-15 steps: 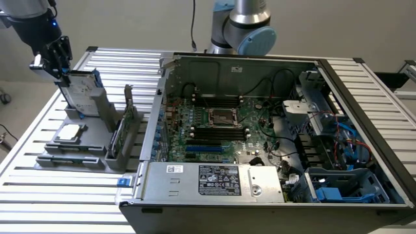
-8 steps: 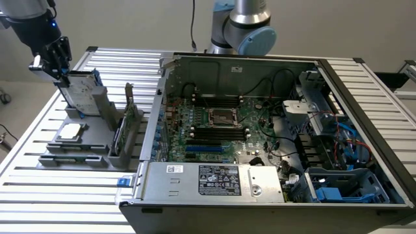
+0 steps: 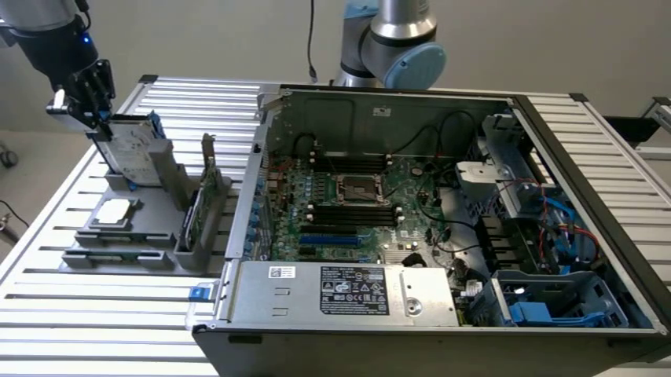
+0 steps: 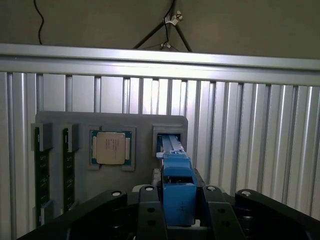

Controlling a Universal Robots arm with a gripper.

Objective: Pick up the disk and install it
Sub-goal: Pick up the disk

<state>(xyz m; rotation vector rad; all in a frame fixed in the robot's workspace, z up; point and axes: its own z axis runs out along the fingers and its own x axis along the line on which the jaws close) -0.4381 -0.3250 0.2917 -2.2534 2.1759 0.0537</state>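
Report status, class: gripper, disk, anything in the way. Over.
Gripper at top of the disk, straddling its blue frame. Disk upright in the grey holder, not yet lifted. Nothing between gripper and disk.

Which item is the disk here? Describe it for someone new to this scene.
At the exterior view's left of the open computer case sits a grey tray. The disk stands upright at its far end, under the gripper. Unlike the flat square chip and thin green cards, it is a silver slab edged in blue.
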